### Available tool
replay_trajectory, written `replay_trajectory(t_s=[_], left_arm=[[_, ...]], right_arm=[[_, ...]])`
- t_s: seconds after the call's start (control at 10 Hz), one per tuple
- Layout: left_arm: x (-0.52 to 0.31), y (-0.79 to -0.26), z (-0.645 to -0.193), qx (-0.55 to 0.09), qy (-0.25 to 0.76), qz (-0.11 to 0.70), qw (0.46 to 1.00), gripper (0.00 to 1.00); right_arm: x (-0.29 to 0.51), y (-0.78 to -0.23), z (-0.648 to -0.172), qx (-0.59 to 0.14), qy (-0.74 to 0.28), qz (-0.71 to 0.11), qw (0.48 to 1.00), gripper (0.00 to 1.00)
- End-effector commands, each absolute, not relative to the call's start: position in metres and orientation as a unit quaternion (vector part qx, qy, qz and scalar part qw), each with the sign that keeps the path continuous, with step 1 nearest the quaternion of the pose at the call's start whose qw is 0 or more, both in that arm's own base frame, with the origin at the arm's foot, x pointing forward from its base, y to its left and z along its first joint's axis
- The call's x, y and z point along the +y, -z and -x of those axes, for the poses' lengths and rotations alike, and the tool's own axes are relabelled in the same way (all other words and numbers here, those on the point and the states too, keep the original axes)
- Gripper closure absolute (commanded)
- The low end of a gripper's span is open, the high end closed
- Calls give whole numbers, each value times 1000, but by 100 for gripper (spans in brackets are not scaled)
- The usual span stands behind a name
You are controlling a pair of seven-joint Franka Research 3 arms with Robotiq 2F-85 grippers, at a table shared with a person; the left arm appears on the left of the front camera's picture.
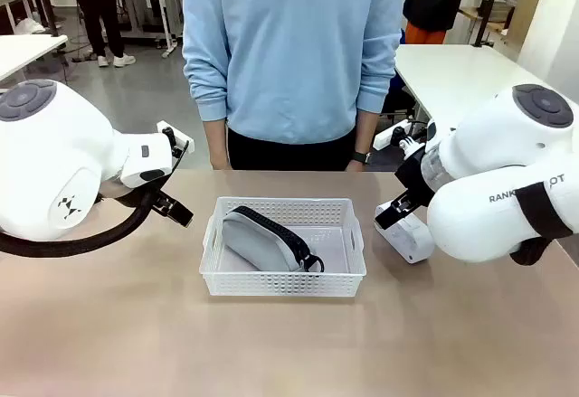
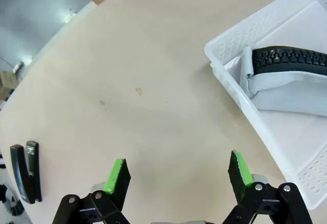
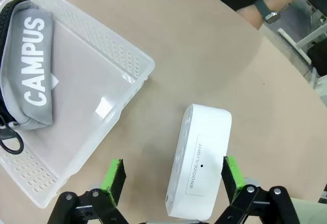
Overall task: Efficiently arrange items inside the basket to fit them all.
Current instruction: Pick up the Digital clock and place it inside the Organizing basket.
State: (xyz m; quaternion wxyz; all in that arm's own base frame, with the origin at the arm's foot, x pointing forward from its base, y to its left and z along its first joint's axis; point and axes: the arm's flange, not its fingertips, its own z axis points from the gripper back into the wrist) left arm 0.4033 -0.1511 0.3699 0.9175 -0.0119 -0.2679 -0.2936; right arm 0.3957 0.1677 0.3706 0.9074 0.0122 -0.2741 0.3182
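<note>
The white basket [image 1: 282, 281] sits mid-table with the grey pouch [image 1: 262, 239] lying in its left half, black zipper up. In the right wrist view, the pouch [image 3: 30, 66] reads "CAMPUS" inside the basket [image 3: 138, 63]. My right gripper [image 3: 172, 175] hovers open over the small white box [image 3: 199, 168], which lies flat on the table right of the basket; its fingers do not touch the box. My left gripper [image 2: 179, 170] is open over bare table left of the basket [image 2: 230, 55]. The black stapler [image 2: 25, 172] lies farther out on the table.
A person in a light blue sweater [image 1: 289, 44] stands at the far edge, hands resting near it; a wrist with a watch [image 3: 265, 9] is beyond the box. The basket's right half is bare. Bare table lies in front of the basket.
</note>
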Motion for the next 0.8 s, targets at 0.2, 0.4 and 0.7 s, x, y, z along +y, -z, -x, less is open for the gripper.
replay_trajectory(t_s=[0.2,0.4,0.7], left_arm=[[-151,-370,-403,-268,294,12,917,0],[-151,-370,-403,-268,294,12,917,0],[-151,-370,-403,-268,294,12,917,0]], right_arm=[[168,-371,-396,-274,-318,-12,907,0],[168,-371,-396,-274,-318,-12,907,0],[168,-371,-396,-274,-318,-12,907,0]])
